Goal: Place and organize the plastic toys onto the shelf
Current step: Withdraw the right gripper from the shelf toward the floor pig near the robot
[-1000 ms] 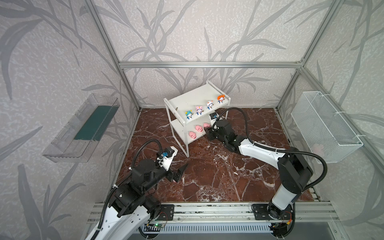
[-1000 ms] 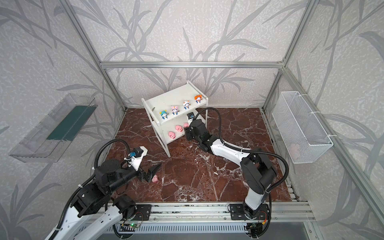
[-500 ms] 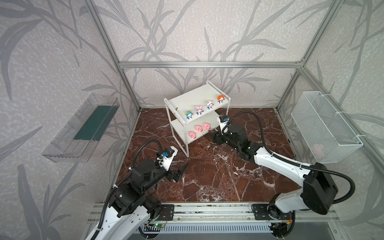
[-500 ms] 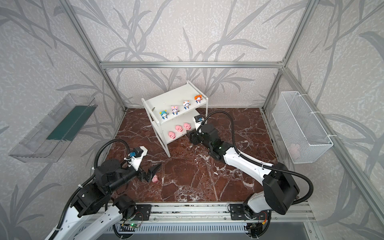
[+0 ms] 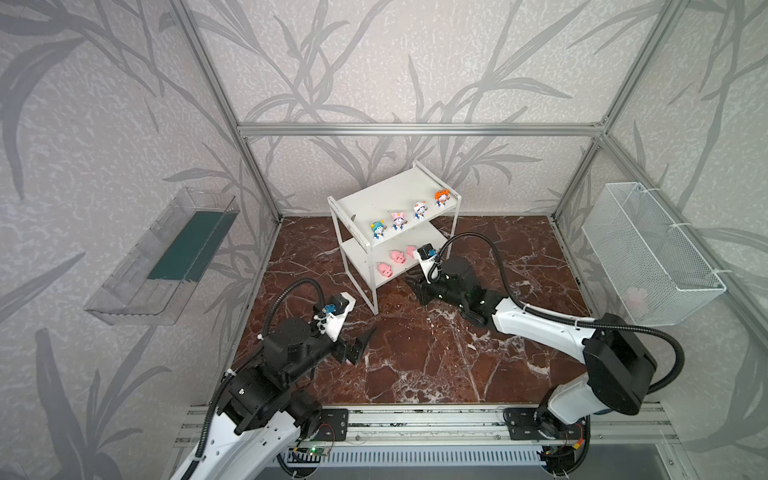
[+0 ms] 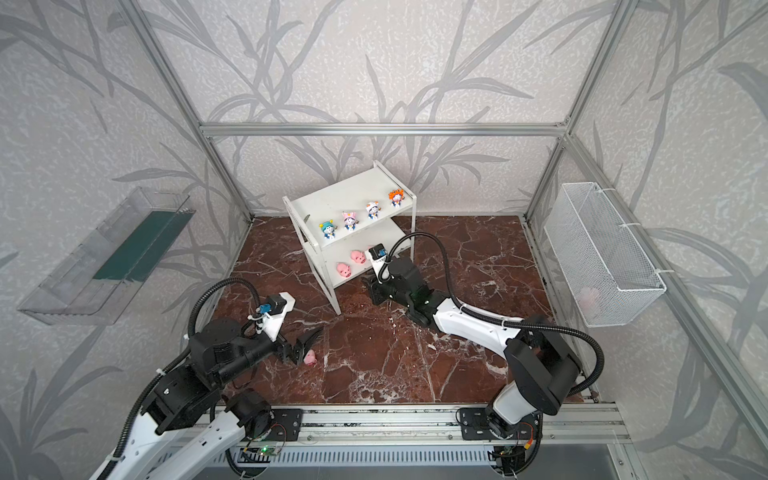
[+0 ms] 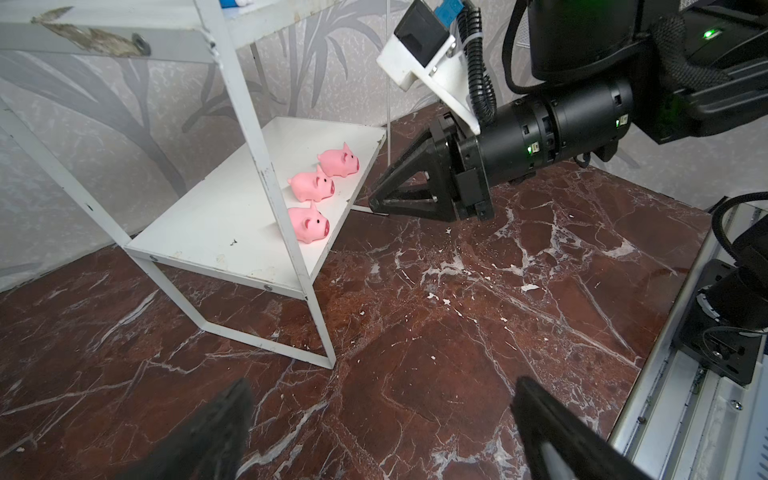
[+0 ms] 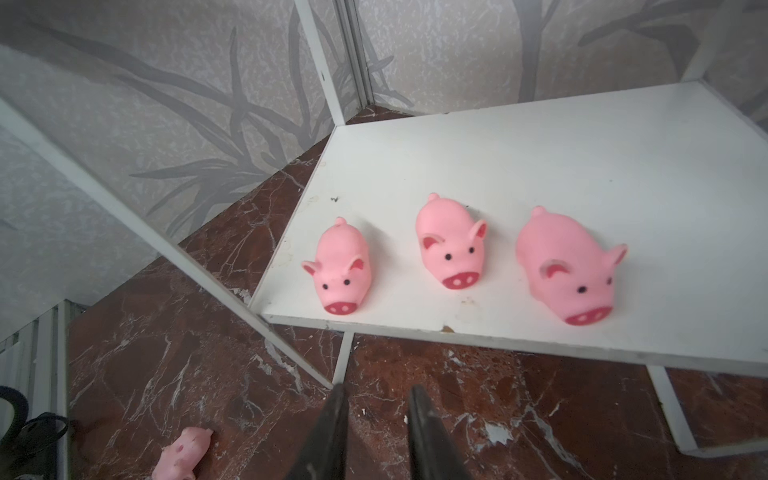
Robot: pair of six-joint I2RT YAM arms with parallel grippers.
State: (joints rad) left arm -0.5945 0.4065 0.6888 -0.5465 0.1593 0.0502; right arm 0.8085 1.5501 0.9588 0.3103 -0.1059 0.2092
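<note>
Top views: the right arm has drawn back from the lower board of the shelf (image 5: 386, 195), while the left arm has not moved.

The left gripper (image 6: 307, 345) hangs high over the bench (image 6: 395, 365) on a bent arm. Its fingers (image 7: 224, 415) are spread wide and empty, well above the stray pig (image 6: 309, 357) lying on the bench. The shelf's top board carries a row running from the teal-hatted figurine (image 5: 377, 230) to the orange-hatted figurine (image 5: 441, 197). Below, three pink pigs (image 7: 311, 187) stand side by side near the front edge, snouts outward. The right gripper (image 8: 377, 390) lies low and level on an outstretched arm. Its fingers are narrowly parted with nothing between them, the tips just short of the lower board.
</note>
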